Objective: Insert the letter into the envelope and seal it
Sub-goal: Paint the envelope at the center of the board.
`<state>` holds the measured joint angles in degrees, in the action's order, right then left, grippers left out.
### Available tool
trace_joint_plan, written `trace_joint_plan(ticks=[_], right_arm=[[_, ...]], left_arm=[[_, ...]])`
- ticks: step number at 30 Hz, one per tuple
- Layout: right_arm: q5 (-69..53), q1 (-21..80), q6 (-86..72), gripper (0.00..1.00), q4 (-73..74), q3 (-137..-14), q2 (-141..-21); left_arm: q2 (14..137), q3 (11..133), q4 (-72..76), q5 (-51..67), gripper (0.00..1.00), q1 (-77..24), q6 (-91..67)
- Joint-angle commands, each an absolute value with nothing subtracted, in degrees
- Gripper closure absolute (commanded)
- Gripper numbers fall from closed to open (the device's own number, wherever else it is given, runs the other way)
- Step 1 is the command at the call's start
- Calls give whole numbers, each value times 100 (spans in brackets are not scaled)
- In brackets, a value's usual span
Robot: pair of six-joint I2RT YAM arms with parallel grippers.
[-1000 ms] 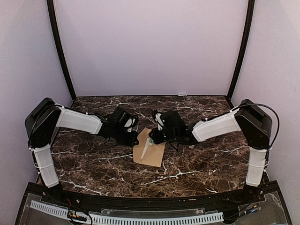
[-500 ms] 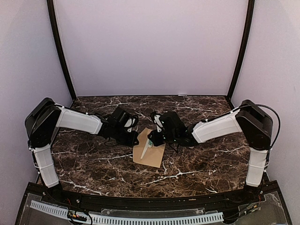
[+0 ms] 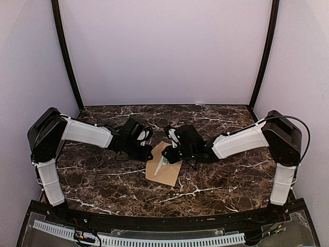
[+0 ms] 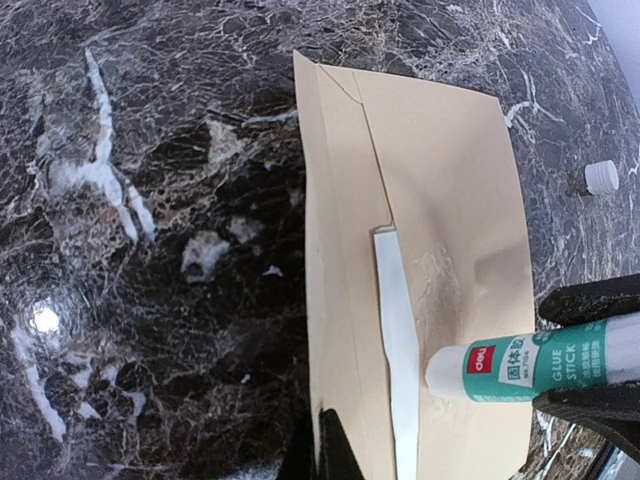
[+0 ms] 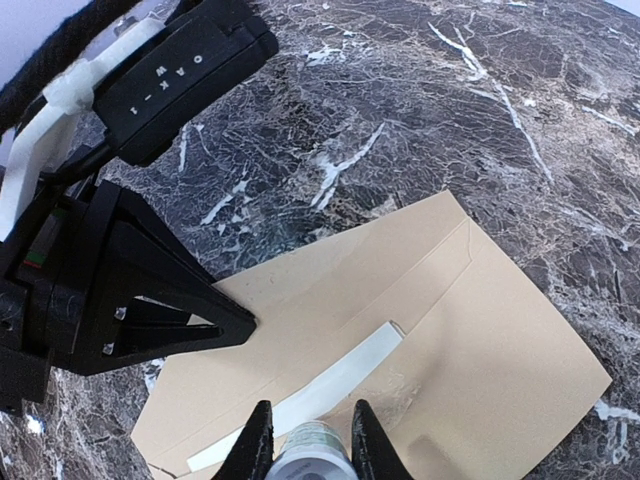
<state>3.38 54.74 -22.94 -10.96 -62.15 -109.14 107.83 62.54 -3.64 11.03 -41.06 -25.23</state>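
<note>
The envelope [image 3: 165, 167] lies flat on the tabletop [image 3: 103, 175] at mid-table, between the two arms. It sits slantwise in the top view, its tan face up. A white strip [image 4: 398, 345] runs along the seam of that face, its far end tucked at the edge of the paper fold. The paper just beside the strip shows a faint wrinkled patch.

The left claw [image 4: 322, 448] is fully closed with nothing in it. Its pointed tip rests on the envelope's near-left edge; the right wrist view shows the same tip [image 5: 240, 323] down on the paper.

The right claw [image 5: 312, 428] is closed part-way around a glue stick [image 4: 530, 365], white with a green label, one finger [image 5: 258, 445] on each side of it. The stick is uncapped and points down at the envelope, its white end just beside the strip. Whether it touches the paper I cannot tell.

A small white cap [image 4: 601, 177] sits on the tabletop, off to the right of the envelope.
</note>
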Motion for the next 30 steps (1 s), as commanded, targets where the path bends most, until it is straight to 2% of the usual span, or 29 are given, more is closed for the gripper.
trace_joint_plan(ticks=[1,11,22,30], right_arm=[[171,5603,-2346,100,-756,-6055,-10802],[88,5680,-2346,100,-764,-6077,-10681],[226,5624,-2440,100,-738,-6251,-10031],[253,5184,-2487,100,-843,-6317,-10384]], left_arm=[[10792,6377,-501,984,100,-4122,-2490],[10793,6362,-507,976,100,-4122,-2475],[10740,6309,-423,1161,100,-4129,-2262],[10736,6311,-422,1194,100,-4131,-2215]])
